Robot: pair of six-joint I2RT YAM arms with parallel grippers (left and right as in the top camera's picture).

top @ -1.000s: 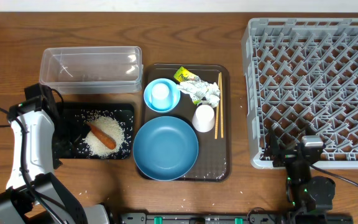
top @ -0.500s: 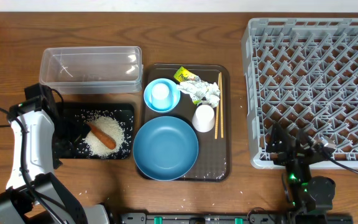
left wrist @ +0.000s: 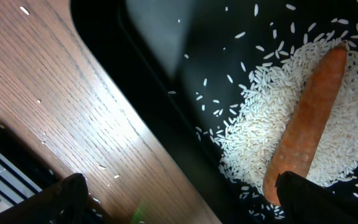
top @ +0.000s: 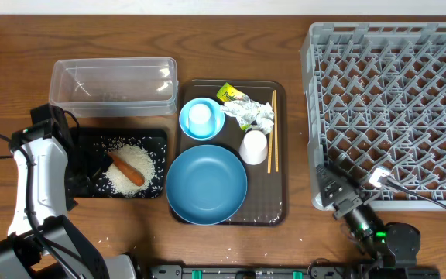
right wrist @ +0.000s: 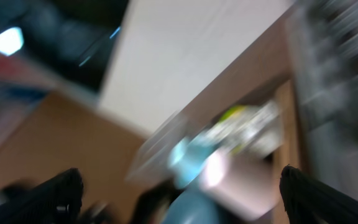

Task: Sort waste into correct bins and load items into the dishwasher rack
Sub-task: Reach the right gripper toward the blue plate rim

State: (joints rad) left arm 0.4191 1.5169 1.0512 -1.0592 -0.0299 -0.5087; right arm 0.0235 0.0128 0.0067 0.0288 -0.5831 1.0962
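Nearest, at the desk (top: 296, 240) front by the rack (top: 393, 93) corner: right pincer (top: 327, 186), released, empty. Farther and leftward, along the brown tray (top: 276, 211) right edge: chopsticks (top: 271, 132), long axis near-to-far, probably this arm's reach. Left pincer (left wrist: 179, 196) likewise released, over the near edge of the black tray (left wrist: 148, 68).

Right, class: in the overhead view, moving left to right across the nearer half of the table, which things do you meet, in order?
Black tray → blue plate → chopsticks → dishwasher rack.
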